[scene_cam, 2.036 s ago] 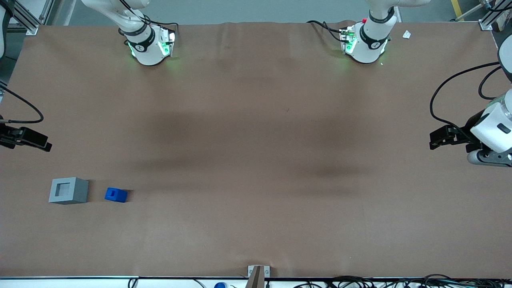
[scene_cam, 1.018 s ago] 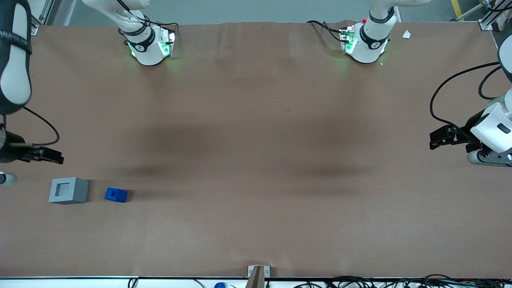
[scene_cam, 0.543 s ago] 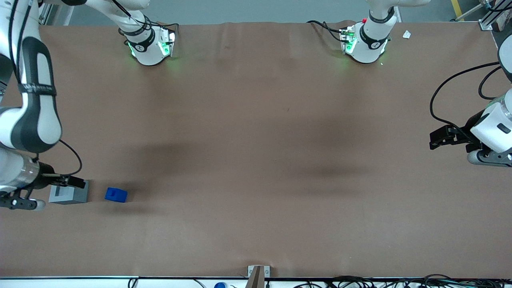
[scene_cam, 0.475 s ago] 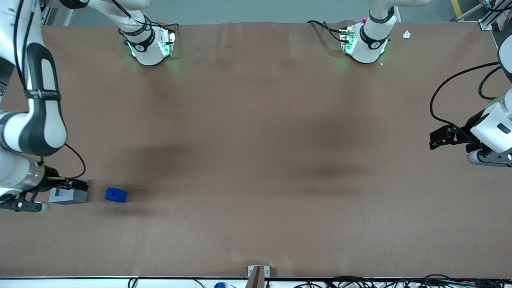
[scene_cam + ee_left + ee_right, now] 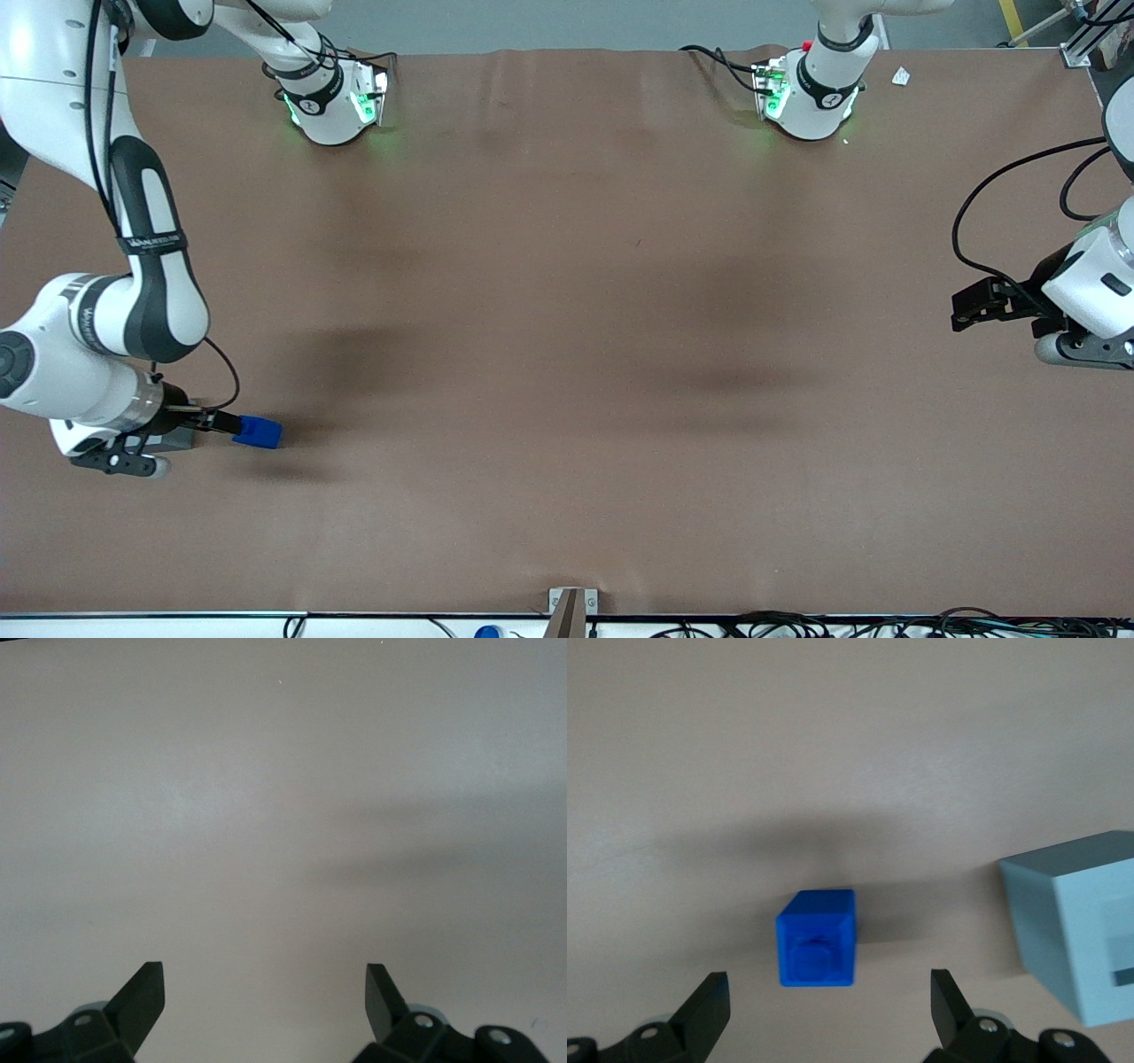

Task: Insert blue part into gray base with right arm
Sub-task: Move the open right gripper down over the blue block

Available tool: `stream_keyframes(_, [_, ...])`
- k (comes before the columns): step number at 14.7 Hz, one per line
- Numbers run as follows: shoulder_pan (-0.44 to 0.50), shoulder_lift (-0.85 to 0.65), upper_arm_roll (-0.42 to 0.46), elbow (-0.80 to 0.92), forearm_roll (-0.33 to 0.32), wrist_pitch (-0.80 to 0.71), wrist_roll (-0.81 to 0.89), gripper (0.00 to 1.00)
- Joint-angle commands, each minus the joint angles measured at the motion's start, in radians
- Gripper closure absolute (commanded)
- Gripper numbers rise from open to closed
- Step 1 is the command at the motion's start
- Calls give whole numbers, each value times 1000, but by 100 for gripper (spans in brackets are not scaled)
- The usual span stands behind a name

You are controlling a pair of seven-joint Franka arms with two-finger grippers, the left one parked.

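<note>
**benchrat:** Right under the gripper [image 5: 824, 1010] is where the blue part [image 5: 817, 937] sits now. From the wrist camera it lies just ahead of the 2 fingertips and about centred in the gap between them, flat on the brown table [image 5: 567, 354], nothing touching it. Fingers are spread wide and hold nothing. I can't really call a long axis on it; it looks close to square from above, with its sides roughly in line with the fingers.

**servo_sam:** And the gray base [image 5: 1081, 935]?

**benchrat:** Just off to 1 side of the gripper, close to the blue part but apart from it. In the front view the right arm [image 5: 97, 354] covers nearly all of the base, only a sliver shows at the wrist. My guess is a short advance and drop straddles the part.

**servo_sam:** What changed from before?

**benchrat:** 2 seconds ago the gripper was up near the table edge, well away from both pieces. Half a second ago it was over the base. Now it's slid along to the blue part. Neither piece has moved.
</note>
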Motion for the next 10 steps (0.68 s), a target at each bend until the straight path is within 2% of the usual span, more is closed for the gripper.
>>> stream_keyframes(1, [19, 2, 0, -49, 13, 75, 30, 0])
stream_keyframes(4, [29, 12, 0, -103, 12, 180, 30, 0])
stream_keyframes(8, [27, 29, 0, -102, 13, 183, 56, 0])
stream_keyframes(10, [29, 29, 0, -102, 13, 181, 57, 4])
